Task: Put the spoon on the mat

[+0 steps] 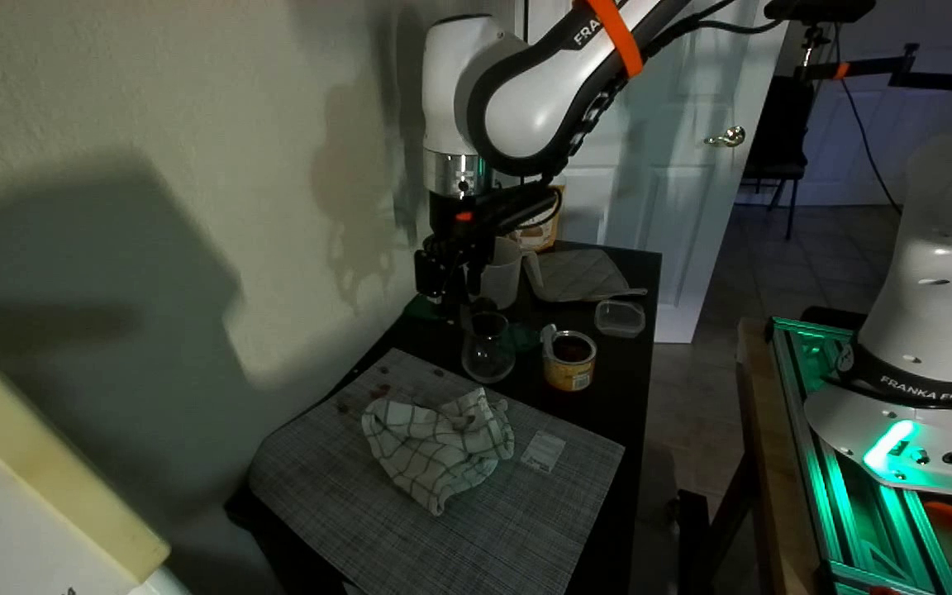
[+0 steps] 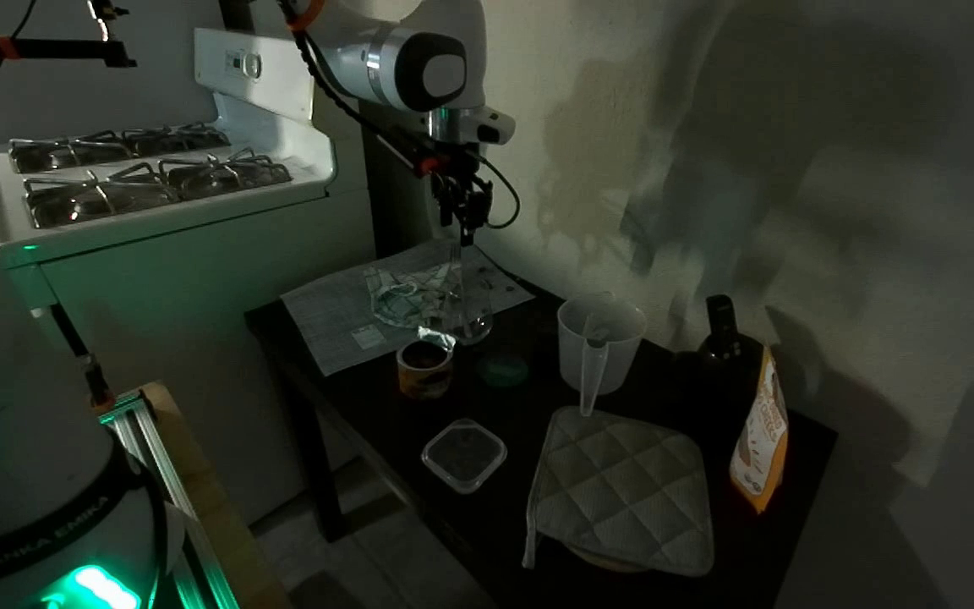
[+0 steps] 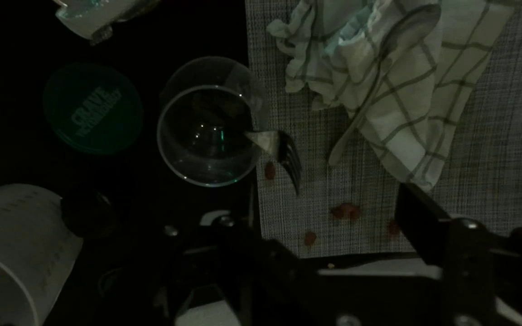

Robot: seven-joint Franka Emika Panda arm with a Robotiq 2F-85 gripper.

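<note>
The spoon shows in the wrist view. Its bowl and most of its handle lie across the crumpled checked towel, and the handle's end rests over the woven grey mat. The towel sits on the mat in both exterior views, where I cannot make out the spoon clearly. My gripper is open and empty, its dark fingers apart above the mat's wall-side edge. In both exterior views the gripper hangs above the table near the glass jar.
A glass jar holds a fork that sticks out over the mat. Nearby are an open can, a green lid and a measuring cup. A plastic container, pot holder and bag stand farther off.
</note>
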